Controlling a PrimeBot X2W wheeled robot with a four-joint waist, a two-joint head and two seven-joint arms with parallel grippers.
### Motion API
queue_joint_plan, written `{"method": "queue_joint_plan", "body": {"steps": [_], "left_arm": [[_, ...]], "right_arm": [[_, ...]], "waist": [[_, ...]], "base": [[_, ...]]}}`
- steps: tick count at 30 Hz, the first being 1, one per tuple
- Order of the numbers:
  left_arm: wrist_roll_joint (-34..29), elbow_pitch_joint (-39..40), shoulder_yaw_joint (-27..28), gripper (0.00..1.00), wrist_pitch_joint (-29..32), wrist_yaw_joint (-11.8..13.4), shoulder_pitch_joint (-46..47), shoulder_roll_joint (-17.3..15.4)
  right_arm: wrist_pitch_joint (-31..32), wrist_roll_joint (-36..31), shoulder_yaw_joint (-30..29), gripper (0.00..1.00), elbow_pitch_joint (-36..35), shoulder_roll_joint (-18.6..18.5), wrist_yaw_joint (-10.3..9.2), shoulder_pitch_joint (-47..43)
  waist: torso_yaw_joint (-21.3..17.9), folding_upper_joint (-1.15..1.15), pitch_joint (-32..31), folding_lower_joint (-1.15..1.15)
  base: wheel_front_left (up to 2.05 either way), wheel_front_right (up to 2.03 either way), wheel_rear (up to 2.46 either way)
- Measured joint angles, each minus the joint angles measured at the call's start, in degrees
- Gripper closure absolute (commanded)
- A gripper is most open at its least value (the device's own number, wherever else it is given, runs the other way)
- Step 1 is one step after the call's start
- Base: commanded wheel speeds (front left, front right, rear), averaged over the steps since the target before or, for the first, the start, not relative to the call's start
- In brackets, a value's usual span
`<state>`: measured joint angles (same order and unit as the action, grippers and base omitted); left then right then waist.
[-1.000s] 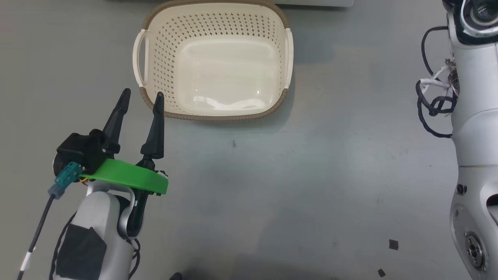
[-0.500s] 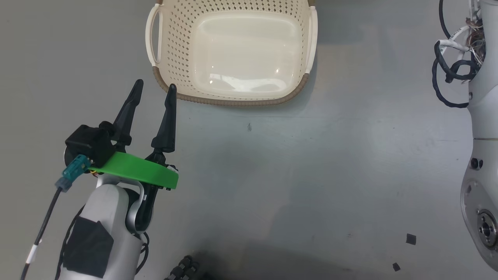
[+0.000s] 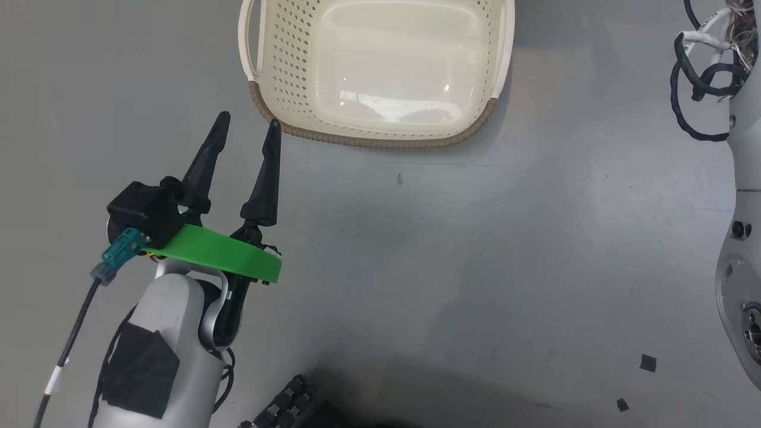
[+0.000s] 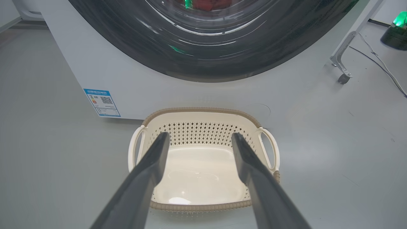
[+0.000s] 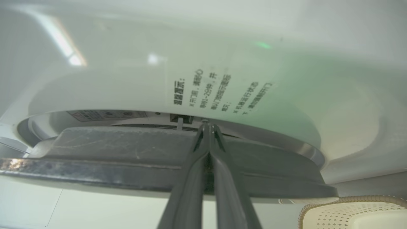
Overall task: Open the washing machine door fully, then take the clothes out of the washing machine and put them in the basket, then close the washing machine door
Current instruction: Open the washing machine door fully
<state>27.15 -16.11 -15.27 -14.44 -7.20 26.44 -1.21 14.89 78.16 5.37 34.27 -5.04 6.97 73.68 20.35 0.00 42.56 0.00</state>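
The cream basket [image 3: 380, 139] stands empty on the grey floor, right in front of the white washing machine [image 4: 143, 92]. My left gripper [image 3: 248, 120] is open and holds nothing, its tips just short of the basket's near left corner. The washing machine door [image 4: 127, 47] shows its black rim and glass, with the red clothes [image 4: 208, 3] visible through the glass. In the right wrist view my right gripper [image 5: 208, 124] is shut, its tips at the narrow gap between the door's dark edge [image 5: 111, 149] and the machine's front [image 5: 127, 79].
A blue label [image 4: 101, 102] sits low on the machine's front. A metal leg with a caster [image 4: 341, 68] and a cable lie right of the machine. My right forearm [image 3: 743, 178] runs up the head view's right edge. Small black scraps [image 3: 648, 362] dot the floor.
The head camera has moved: the basket and my left arm sit higher and further right in its picture. The left gripper stays open beside the basket's corner.
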Motion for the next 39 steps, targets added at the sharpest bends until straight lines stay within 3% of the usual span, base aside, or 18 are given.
{"method": "queue_joint_plan", "body": {"steps": [16, 39], "left_arm": [[0.86, -0.36, -0.59, 0.0, 0.0, 0.0, 0.1, 0.22], [1.6, 0.91, 0.73, 0.0, 0.0, 0.0, 1.23, 0.24]], "right_arm": [[1.19, 1.41, -0.05, 1.0, 4.03, -1.26, 0.0, 1.52], [11.12, 7.54, 1.69, 1.0, 2.89, -2.04, -0.04, -0.55]], "waist": [[1.61, 0.0, -0.21, 0.0], [0.08, 0.0, -1.29, -0.01]], "base": [[0.0, 0.0, 0.0], [0.0, 0.0, 0.0]]}}
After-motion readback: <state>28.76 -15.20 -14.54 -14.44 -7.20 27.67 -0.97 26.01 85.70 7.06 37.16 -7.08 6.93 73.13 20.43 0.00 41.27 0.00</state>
